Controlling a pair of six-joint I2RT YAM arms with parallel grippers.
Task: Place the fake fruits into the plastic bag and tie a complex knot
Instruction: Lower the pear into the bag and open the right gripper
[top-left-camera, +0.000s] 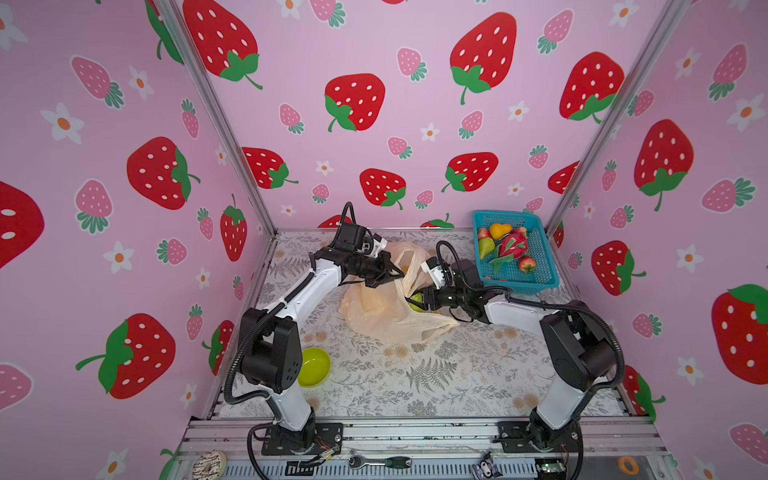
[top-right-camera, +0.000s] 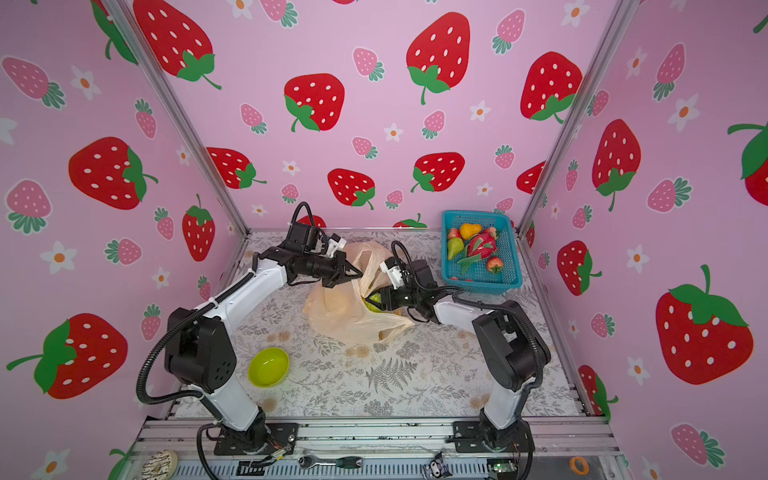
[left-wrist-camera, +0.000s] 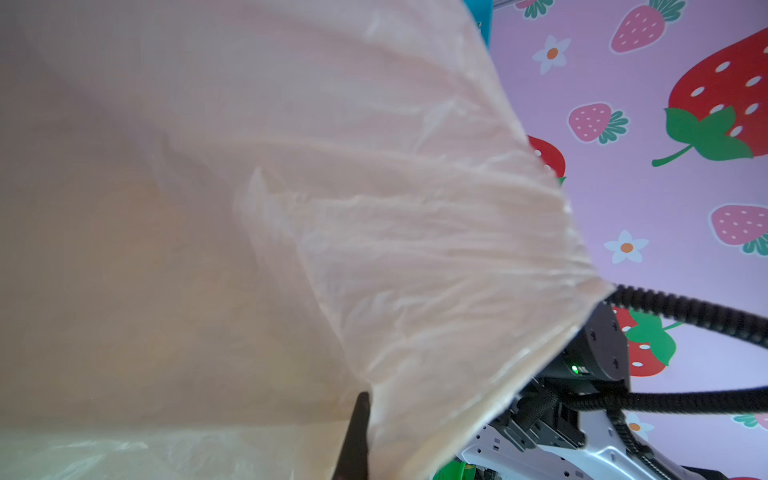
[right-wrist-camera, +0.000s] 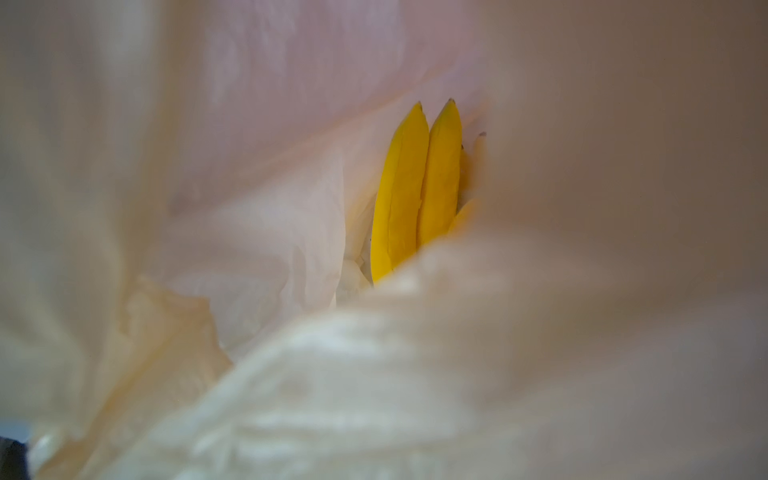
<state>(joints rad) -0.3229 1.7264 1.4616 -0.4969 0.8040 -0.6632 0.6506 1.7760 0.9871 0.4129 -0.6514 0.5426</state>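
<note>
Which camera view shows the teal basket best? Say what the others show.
A top view: the teal basket appears whole, rim and mesh clear; both top views agree. The left wrist view catches only a teal sliver behind the plastic bag. The right wrist view shows none.

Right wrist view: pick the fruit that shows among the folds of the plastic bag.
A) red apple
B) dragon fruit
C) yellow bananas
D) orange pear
C: two yellow bananas show side by side, with the pale film of the plastic bag all around them.
</note>
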